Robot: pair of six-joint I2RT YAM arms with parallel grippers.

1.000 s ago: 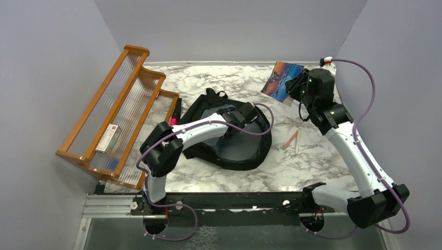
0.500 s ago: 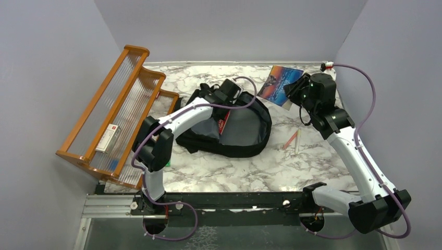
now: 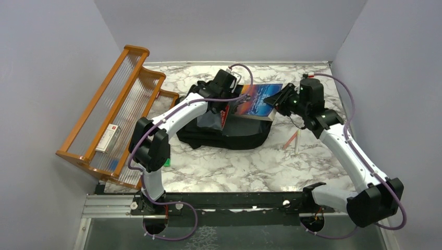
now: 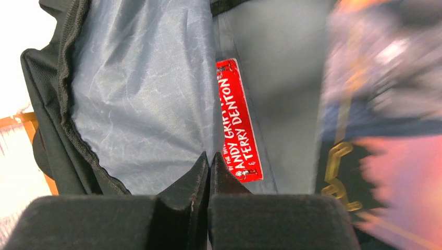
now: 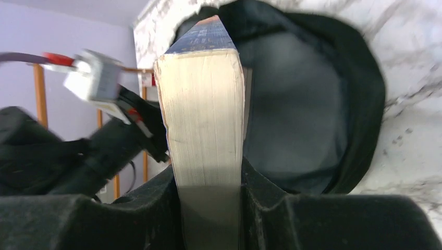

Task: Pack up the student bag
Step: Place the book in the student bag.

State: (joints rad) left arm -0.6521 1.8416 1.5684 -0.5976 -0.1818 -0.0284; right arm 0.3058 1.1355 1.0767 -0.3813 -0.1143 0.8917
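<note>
Student bag point(image 3: 237, 136), black, lies flat on the marble bench point(image 3: 234, 169), mid-bench and toward the far edge, with its mouth open and the grey lining point(image 4: 140, 99) showing. The left arm reaches across to the bag's far-left side. The left gripper point(image 4: 209, 165) is over the open mouth with its fingers pressed tight together, tips meeting just in front of the lining; can't tell if any fabric is caught between them. A red-spined book point(image 4: 238, 122) sits inside the bag against the lining, white author lettering on the spine. The right gripper point(image 5: 209, 195) pinches a thick paperback point(image 3: 258, 100), one finger on each cover and the cream page edge facing the wrist camera. The paperback has a blue-orange cover and is held over the bag's far-right part, just beside the left gripper; can't tell if it touches the bag. Two thin pencils point(image 3: 293, 140) lie on the bench right of the bag, apart from it. A wooden rack point(image 3: 122, 99) stands tilted along the left edge of the bench, with a small white box point(image 3: 108, 138) in its lower tier.
</note>
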